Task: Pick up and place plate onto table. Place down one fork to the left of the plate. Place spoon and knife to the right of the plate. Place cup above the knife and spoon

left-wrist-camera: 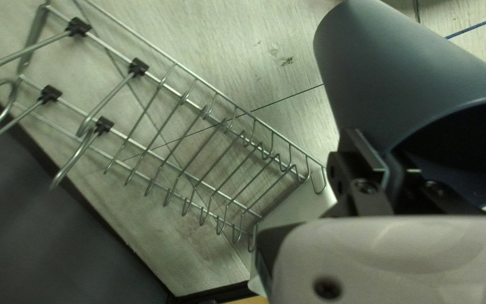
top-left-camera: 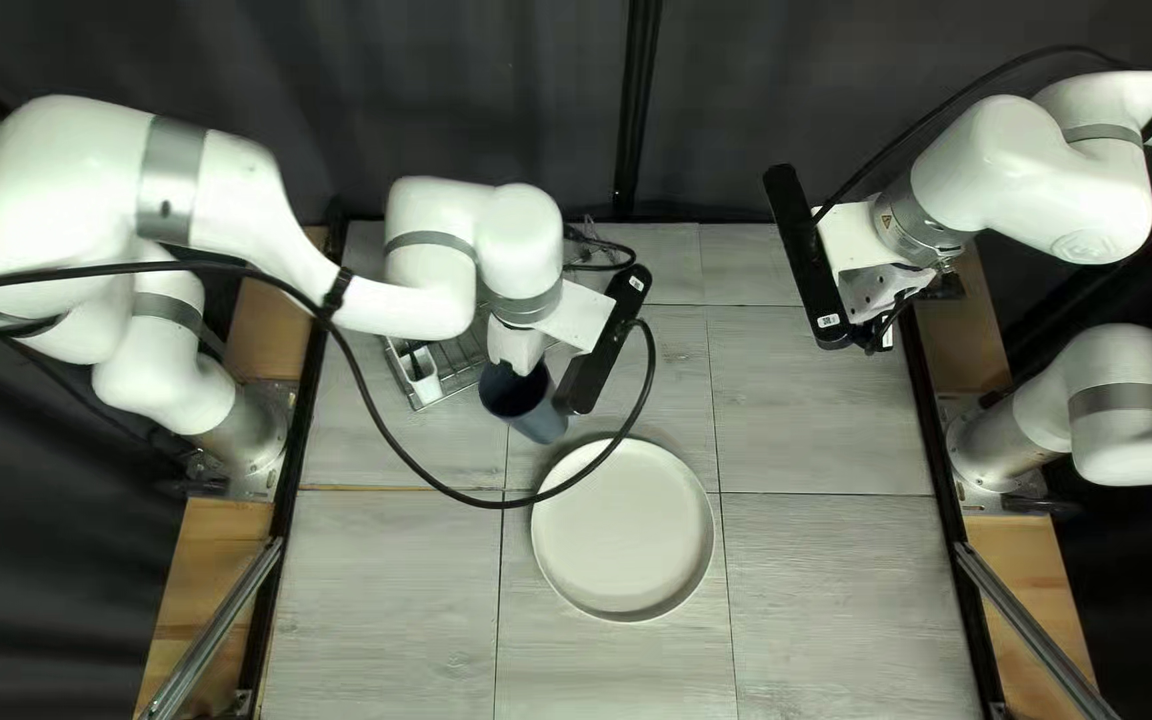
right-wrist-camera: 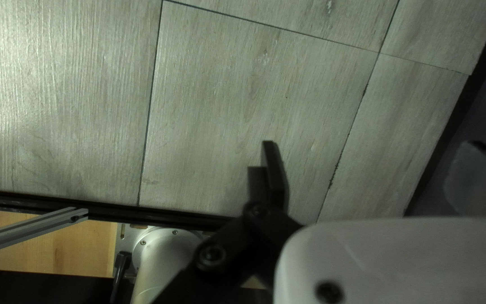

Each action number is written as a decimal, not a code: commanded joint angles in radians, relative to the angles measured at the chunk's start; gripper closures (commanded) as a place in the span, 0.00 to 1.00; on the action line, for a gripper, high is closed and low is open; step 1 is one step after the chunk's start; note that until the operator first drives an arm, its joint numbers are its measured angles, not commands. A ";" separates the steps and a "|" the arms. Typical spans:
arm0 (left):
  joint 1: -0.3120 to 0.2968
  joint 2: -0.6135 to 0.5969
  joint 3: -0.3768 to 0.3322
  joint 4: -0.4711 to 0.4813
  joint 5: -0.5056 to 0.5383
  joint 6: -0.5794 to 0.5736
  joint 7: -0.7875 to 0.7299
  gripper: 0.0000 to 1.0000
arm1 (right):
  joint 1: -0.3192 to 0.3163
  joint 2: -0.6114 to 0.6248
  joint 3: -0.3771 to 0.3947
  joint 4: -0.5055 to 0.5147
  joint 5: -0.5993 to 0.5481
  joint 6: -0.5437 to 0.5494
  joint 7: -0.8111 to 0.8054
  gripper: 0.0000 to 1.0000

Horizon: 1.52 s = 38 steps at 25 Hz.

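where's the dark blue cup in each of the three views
Top left view: cup in the middle, between the wire rack and the plate.
Left wrist view: cup gripped at its rim by the left gripper, beside the wire rack.
Right wrist view: not in it.
Shared landmark: the wire rack, seen in the top left and left wrist views.

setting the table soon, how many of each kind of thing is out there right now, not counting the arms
plate: 1
cup: 1
wire rack: 1
white holder in the rack: 1
total: 4
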 commanded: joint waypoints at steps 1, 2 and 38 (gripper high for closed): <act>0.006 0.054 0.005 0.029 0.000 0.000 0.042 1.00 | 0.000 0.000 0.000 0.000 0.000 0.000 0.000 0.00; 0.007 0.065 0.006 0.037 0.000 0.004 0.050 0.99 | 0.000 0.000 0.000 0.000 0.000 0.000 0.000 0.00; 0.070 -0.568 0.011 -0.224 0.046 0.156 -0.201 0.00 | 0.000 0.000 0.000 0.000 0.000 0.000 0.000 0.00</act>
